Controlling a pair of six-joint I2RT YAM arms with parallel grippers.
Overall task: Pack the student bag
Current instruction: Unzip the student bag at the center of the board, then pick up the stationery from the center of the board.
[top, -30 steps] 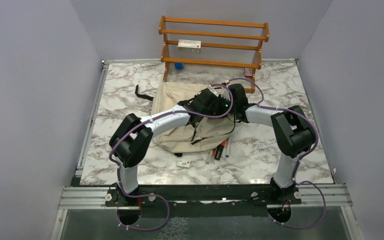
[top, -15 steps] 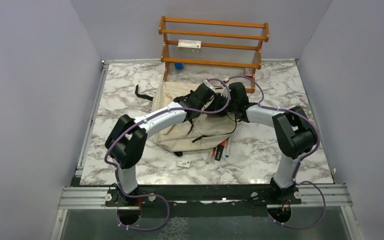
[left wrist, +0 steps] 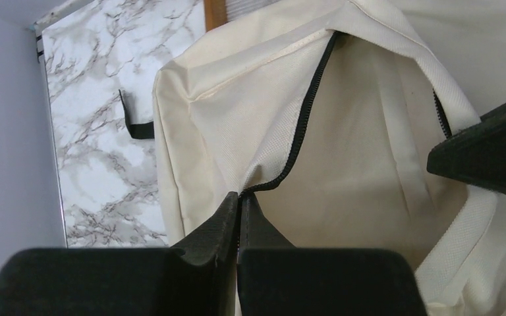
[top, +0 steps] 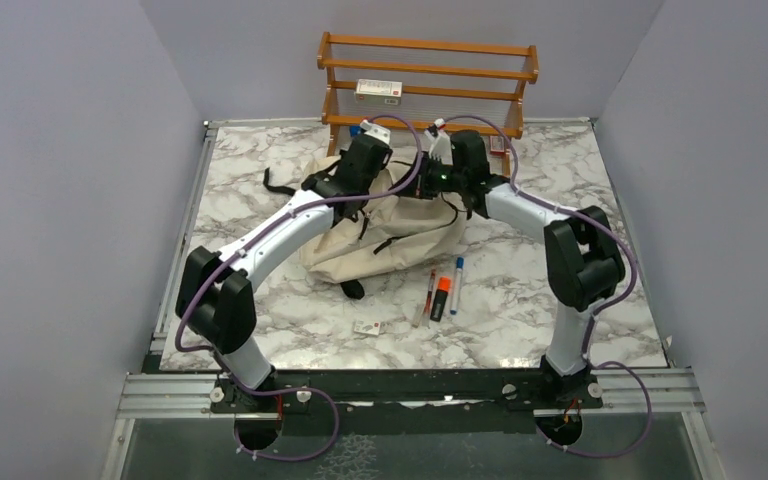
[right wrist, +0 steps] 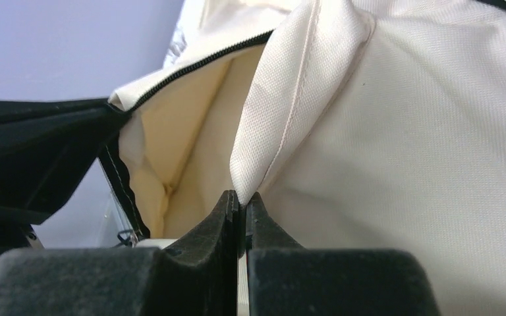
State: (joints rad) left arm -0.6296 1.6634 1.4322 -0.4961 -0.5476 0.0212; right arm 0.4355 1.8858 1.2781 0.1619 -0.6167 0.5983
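- Carrying everything is the marble counter [top: 580, 290]; the student bag [top: 400, 240] lies at mid-counter, toward the far edge and just before the wooden rack [top: 428, 70].
- Student bag: a second ago it lay flatter and nearer the arms. It is now drawn back and raised at its mouth, with the zip parted and the pale lining showing. By this judgement the opening step is nearly done and loading can follow.
- Left gripper [left wrist: 239, 197]: half open a second ago, now clenched on the bag's zip edge.
- Right gripper [right wrist: 242, 196]: clamped on a fold of the opposite rim.
- Markers [top: 441, 296]: earlier partly under the bag, now lying clear beside it.
- Box [top: 379, 90] on the rack and card [top: 368, 326] near the front edge: print too small to read. No brand is legible anywhere.
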